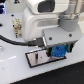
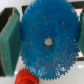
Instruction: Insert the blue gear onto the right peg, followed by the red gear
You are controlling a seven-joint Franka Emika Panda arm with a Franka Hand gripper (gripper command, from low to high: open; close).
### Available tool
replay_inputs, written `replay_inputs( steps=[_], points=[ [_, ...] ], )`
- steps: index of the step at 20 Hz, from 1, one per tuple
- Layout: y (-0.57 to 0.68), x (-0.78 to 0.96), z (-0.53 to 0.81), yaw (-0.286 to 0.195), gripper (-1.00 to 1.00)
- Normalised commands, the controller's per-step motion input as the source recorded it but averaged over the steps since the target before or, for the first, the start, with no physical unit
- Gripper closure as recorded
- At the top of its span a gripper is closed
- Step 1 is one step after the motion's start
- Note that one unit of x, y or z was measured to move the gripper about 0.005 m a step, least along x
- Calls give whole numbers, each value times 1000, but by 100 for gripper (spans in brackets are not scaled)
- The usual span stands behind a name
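Note:
My gripper (image 1: 59,52) is shut on the blue gear (image 1: 58,50), holding it flat just above the black-rimmed pale plate (image 1: 40,58). In the wrist view the blue gear (image 2: 47,42) fills the picture between the green finger pads (image 2: 9,40), and its central hole shows a pale spot. The red gear (image 2: 25,78) shows only as a toothed edge beside the blue gear in the wrist view and is hidden in the exterior view. I cannot make out the right peg or the shorter pin in either view.
The white arm body (image 1: 42,20) blocks much of the exterior view. A black cable (image 1: 12,39) runs along the exterior view's left. A small beige object (image 1: 17,26) stands behind it on the white table (image 1: 15,67).

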Motion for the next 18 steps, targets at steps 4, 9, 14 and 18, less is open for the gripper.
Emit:
replay_inputs(
  steps=[4,9,14,18],
  points=[
    [-65,0,278,0,100],
    [-116,37,18,0,100],
    [-191,38,-89,0,100],
    [-180,114,-77,0,100]
  ],
)
